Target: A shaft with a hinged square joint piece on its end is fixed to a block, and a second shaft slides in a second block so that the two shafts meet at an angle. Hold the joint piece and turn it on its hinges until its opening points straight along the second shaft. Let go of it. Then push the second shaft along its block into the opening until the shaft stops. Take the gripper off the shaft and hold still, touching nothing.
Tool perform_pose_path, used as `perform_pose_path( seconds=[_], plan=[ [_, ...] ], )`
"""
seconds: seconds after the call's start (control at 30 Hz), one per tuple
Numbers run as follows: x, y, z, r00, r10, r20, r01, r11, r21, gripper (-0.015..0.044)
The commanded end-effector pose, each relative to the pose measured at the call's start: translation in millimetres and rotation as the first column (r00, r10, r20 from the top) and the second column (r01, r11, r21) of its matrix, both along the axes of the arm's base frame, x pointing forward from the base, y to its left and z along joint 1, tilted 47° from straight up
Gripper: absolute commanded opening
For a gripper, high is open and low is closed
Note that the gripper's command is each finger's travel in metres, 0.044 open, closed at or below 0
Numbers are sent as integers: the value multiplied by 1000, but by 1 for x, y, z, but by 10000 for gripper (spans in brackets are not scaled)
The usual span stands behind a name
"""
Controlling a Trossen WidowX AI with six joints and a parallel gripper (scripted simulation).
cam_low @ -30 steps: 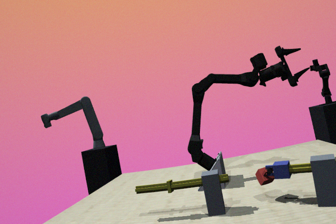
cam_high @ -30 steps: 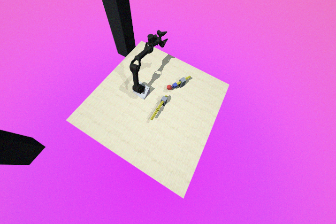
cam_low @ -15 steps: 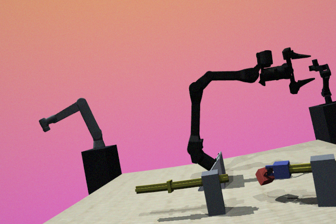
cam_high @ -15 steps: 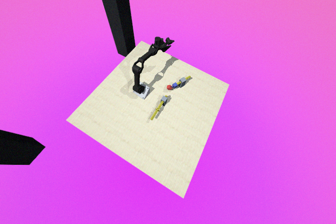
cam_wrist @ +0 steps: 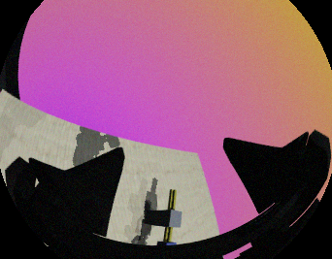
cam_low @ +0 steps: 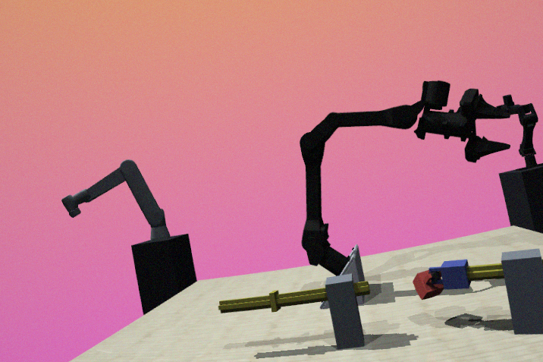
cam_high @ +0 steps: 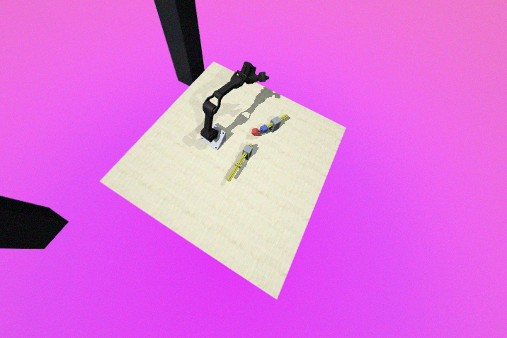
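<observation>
The red joint piece (cam_high: 255, 131) (cam_low: 426, 284) hangs tilted on its hinges at the blue end (cam_high: 263, 128) (cam_low: 455, 274) (cam_wrist: 166, 243) of the first yellow shaft (cam_high: 284, 117) (cam_low: 484, 272) (cam_wrist: 172, 200). That shaft is held in a grey block (cam_high: 275, 124) (cam_low: 525, 289) (cam_wrist: 175, 218). The direction of the red piece's opening cannot be made out. The second yellow shaft (cam_high: 233, 172) (cam_low: 246, 303) passes through another grey block (cam_high: 247, 151) (cam_low: 345, 312); its near end is apart from the red piece. My gripper (cam_low: 508, 129) (cam_wrist: 176, 148) is open and empty, high above the table, touching nothing.
The pale wooden table (cam_high: 236, 227) (cam_low: 172, 325) carries my arm's base plate (cam_high: 218, 142) beside the two shafts. A dark pedestal (cam_high: 180, 28) with another arm stands beyond the table's back corner. Another pedestal (cam_low: 165, 271) with a grey arm stands at the left in the exterior view.
</observation>
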State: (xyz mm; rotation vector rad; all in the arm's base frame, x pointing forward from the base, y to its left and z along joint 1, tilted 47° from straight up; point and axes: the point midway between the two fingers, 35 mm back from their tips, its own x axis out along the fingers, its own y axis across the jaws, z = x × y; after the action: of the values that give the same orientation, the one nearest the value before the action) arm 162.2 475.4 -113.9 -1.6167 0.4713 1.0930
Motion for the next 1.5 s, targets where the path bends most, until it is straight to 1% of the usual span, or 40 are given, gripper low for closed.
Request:
perform_pose_path(
  seconds=[0.0, 0.3, 0.47, 0.63, 0.87, 1.07, 1.27, 1.47],
  plan=[
    [11, -17, -2, 992, -120, -41, 119, 993, -10, 440],
    [34, -61, -4, 907, -409, -98, 405, 913, -52, 440],
    [45, -86, -4, 823, -558, -110, 552, 830, -79, 440],
    [54, -112, -1, 714, -692, -108, 684, 722, -104, 440],
    [63, -147, 5, 528, -845, -83, 835, 534, -131, 440],
    [68, -177, 12, 346, -937, -43, 927, 348, -140, 440],
    [71, -207, 21, 152, -988, 10, 980, 149, -132, 440],
    [73, -235, 33, -45, -996, 71, 993, -52, -104, 440]
  ],
)
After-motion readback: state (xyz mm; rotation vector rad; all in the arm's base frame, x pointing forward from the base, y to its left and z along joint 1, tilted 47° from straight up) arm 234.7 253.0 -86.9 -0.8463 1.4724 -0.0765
